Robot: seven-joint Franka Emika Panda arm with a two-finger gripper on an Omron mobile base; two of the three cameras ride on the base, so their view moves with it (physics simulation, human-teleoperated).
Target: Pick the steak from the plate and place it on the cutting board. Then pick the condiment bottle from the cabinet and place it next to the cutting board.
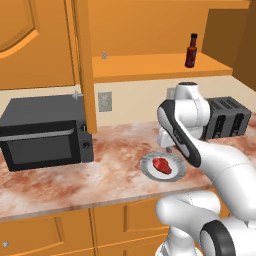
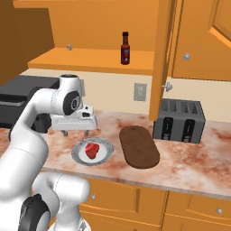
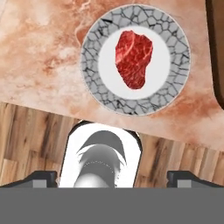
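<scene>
Here, steak [image 3: 134, 58] on plate [image 3: 175, 92], condiment bottle [image 2: 125, 48] upright in cabinet [image 2: 90, 61]

- Steak [image 3: 134, 58]: red, marbled, flat on the plate [image 3: 175, 83] near the counter's front edge.
- Cutting board [image 2: 139, 146]: dark, bare, beside plate.
- Bottle [image 2: 125, 48]: apparently upright on the cabinet [image 2: 90, 61] shelf.

arm [image 2: 27, 135]: glossy white rounded shells, fat tubular links
joints: dark grey to black bands between the white segments; a round dark cap with a pale centre at the wrist, near 10 o'clock in the right base view
hand: boxy white block, wider than tall
gripper [image 2: 76, 132]: two small dark finger tips under the white block
markings: none legible
</scene>
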